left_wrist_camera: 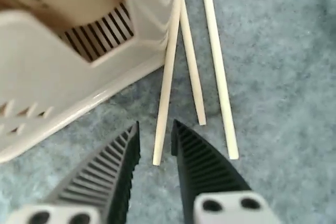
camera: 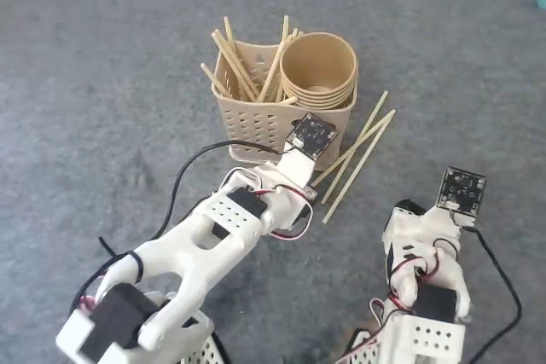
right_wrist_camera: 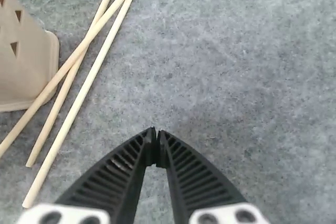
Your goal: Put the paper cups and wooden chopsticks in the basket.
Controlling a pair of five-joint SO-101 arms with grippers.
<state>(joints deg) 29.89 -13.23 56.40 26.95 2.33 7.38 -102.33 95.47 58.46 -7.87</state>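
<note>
A grey felt table (camera: 102,83) carries everything. From above we see the left arm (camera: 213,236) stretched out to the basket (camera: 256,125), while the right arm (camera: 426,270) sits folded near the front edge, well apart from it. The basket stands upright at the far middle. It holds a stack of cups (camera: 318,61) on its right side and a bunch of chopsticks (camera: 243,66) on its left.

The wrist views add the hands. The left hand (left_wrist_camera: 155,127) is open by a narrow gap beside the basket, with the end of one loose chopstick lying between its fingers and nothing clamped. The right hand (right_wrist_camera: 156,132) is closed and empty over bare felt.

Three loose chopsticks (camera: 363,147) lie on the table just right of the basket, one against its corner.
</note>
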